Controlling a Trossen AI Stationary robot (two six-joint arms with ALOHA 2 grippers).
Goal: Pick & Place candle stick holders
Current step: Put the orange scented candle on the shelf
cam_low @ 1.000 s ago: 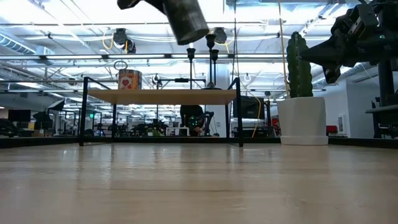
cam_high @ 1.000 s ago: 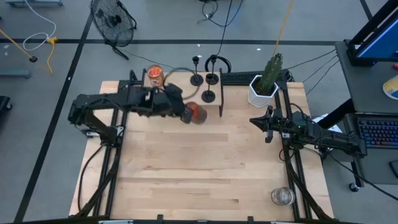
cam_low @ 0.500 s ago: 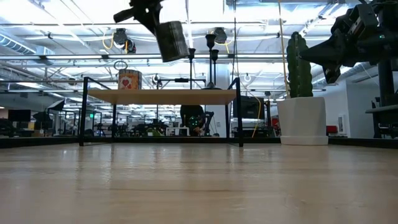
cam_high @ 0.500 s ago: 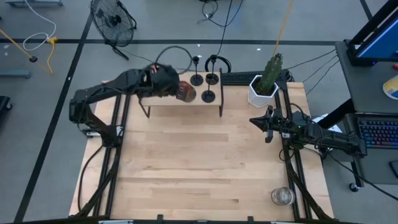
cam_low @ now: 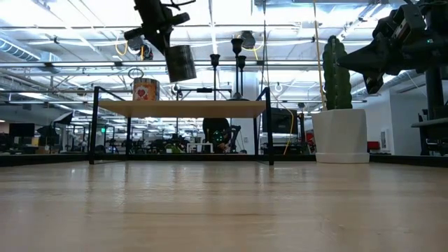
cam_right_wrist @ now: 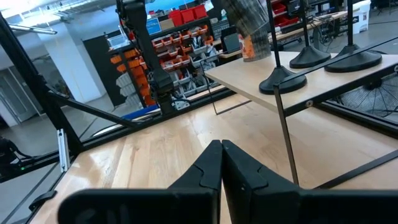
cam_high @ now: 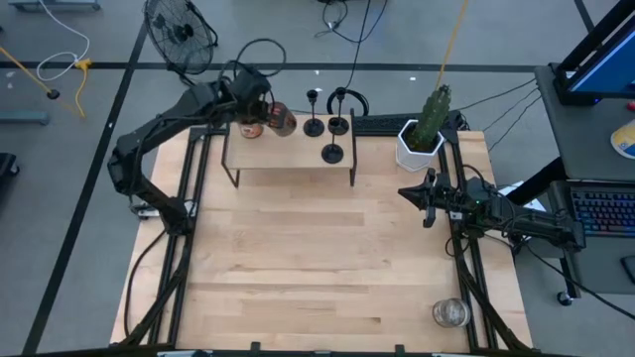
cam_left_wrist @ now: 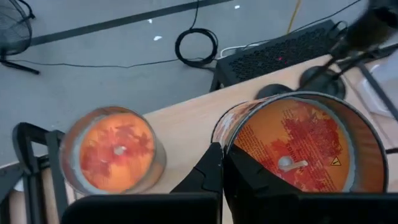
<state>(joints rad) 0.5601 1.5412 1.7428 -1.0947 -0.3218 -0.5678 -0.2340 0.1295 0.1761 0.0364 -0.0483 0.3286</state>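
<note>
Three black candle stick holders [cam_high: 328,134] stand upright on the right half of a small raised shelf [cam_high: 298,164] at the table's far edge, two near the shelf's back edge and one nearer its front. The left gripper [cam_high: 260,111] hangs above the shelf's left end, clenched on an orange-filled metal tin [cam_high: 282,120], above and beside a second orange tin [cam_low: 145,89] resting on the shelf. The right gripper [cam_high: 427,201] waits with jaws closed on nothing, at the table's right side near a potted cactus [cam_high: 425,127]; a clear glass jar [cam_high: 449,313] stands at the near right corner.
</note>
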